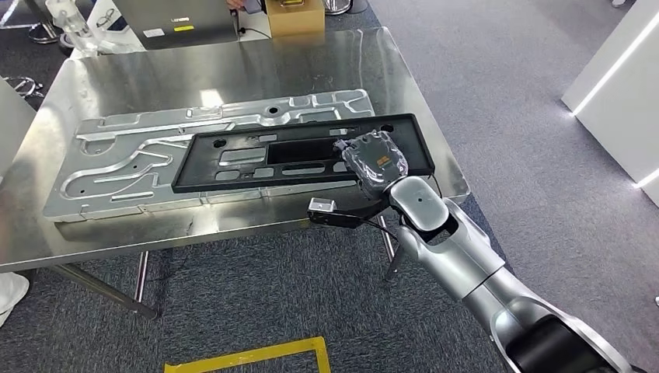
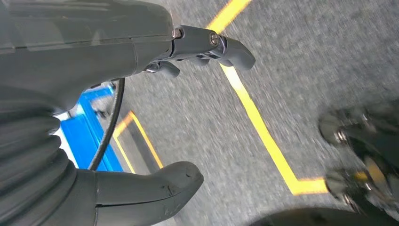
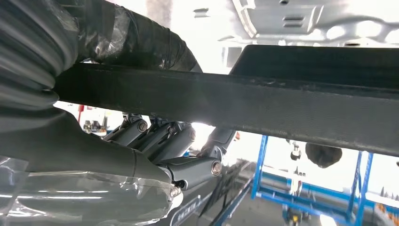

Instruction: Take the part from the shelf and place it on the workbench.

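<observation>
Your steel desk (image 1: 233,70) fills the upper left of the head view, and on it lies a long silver stamped panel (image 1: 116,155) running from about 9 o'clock toward 1 o'clock. The black part (image 1: 295,155) (a flat, slotted tray-like frame) is held above that panel's near half, its right end reaching the desk's right edge at roughly 3 o'clock. Your right robot hand (image 1: 375,159) is grasping that right end: in the right wrist view the part's dark edge (image 3: 282,108) passes between the thumb above and the fingers (image 3: 188,165) curled beneath it. Your left robot hand (image 2: 155,122) hangs over grey floor (image 2: 306,70) with yellow tape lines (image 2: 254,117), released, thumb and fingers apart around nothing. A cardboard box (image 1: 295,15) sits beyond the desk at 12 o'clock.
</observation>
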